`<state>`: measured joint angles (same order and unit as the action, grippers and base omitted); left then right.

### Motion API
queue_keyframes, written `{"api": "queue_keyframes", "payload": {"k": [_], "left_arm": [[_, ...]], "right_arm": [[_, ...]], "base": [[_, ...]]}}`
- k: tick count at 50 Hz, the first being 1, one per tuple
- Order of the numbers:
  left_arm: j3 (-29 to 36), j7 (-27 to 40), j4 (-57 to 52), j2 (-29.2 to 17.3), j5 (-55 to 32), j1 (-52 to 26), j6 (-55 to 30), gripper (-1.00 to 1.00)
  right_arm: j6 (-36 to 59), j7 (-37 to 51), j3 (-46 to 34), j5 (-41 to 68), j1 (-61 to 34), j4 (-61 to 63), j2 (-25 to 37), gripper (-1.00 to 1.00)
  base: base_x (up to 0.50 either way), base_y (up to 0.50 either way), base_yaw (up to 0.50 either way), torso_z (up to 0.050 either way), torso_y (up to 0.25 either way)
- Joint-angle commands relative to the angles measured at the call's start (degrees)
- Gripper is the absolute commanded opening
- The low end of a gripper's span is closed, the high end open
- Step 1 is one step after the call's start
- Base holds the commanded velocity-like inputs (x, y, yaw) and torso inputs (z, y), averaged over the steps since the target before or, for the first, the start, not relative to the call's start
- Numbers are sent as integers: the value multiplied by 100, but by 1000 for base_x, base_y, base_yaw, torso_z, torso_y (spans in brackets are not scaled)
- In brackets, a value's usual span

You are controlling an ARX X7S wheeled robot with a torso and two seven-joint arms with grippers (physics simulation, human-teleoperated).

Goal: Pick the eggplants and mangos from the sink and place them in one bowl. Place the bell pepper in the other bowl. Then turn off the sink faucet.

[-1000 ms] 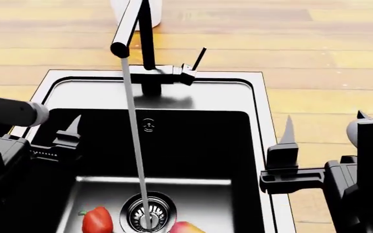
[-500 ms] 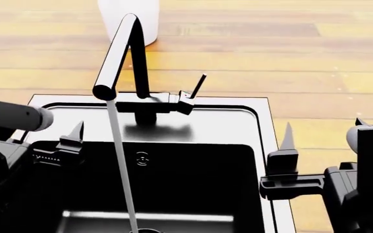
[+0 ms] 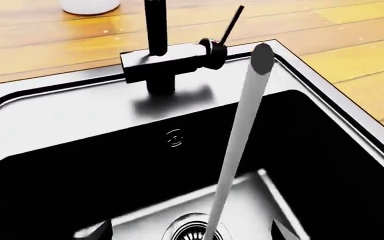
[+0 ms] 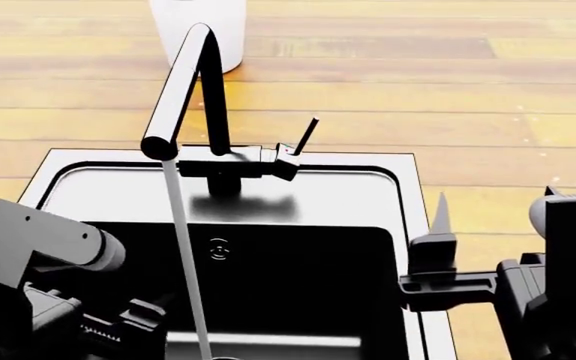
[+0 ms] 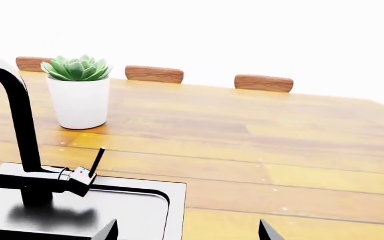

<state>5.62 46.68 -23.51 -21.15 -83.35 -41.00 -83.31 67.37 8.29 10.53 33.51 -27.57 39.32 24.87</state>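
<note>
While water runs from the sink faucet into the sink, the last step is plainly undone, and no fruit or bowl shows in any view, so the sorting cannot be judged from here. The left gripper hangs low inside the basin, just beside the stream; its wrist view shows two fingertips set well apart, empty. The right gripper hovers over the sink's right rim, spread wide with nothing between, the lever well ahead of its fingers. A potted succulent stands beyond.
</note>
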Motion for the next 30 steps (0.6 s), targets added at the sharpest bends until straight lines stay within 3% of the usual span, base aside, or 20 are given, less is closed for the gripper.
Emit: {"api": "queue_keyframes", "payload": {"k": [1,4,10,14,18,21,22,30], "left_arm": [[979,2426,107,-387,-3377,42,239,100],[1307,2605,234,-372,-3634,-87,362,100],[1297,1987,610,-203,-3028,76,28,100],[1847,2548,1157,-256,-3508,-69,375,100],[2569,3151,1335,-303,-4542,-9,902,100],[2795,3380,1713,-315,-4468,19,1096,100],[2717,3113,1824,-216,-4156,-14,950,100],[2921,2883,2548,-189,-3801,-201,842,100]], "right_arm": [[33,32,-150,-2,-110,-126,-9,100],[100,61,-136,33,-117,-82,-15,100],[154,73,-98,84,-124,-18,14,100],[195,93,-24,124,-101,44,33,100],[207,83,-25,138,-90,3,53,100],[175,75,-7,140,-8,13,63,100],[150,75,16,137,55,16,58,100],[-59,9,-90,59,154,-180,65,100]], "base": [[0,0,0,0,0],[7,0,0,0,0],[3,0,0,0,0],[1,0,0,0,0],[1,0,0,0,0],[0,0,0,0,0],[0,0,0,0,0],[0,0,0,0,0]]}}
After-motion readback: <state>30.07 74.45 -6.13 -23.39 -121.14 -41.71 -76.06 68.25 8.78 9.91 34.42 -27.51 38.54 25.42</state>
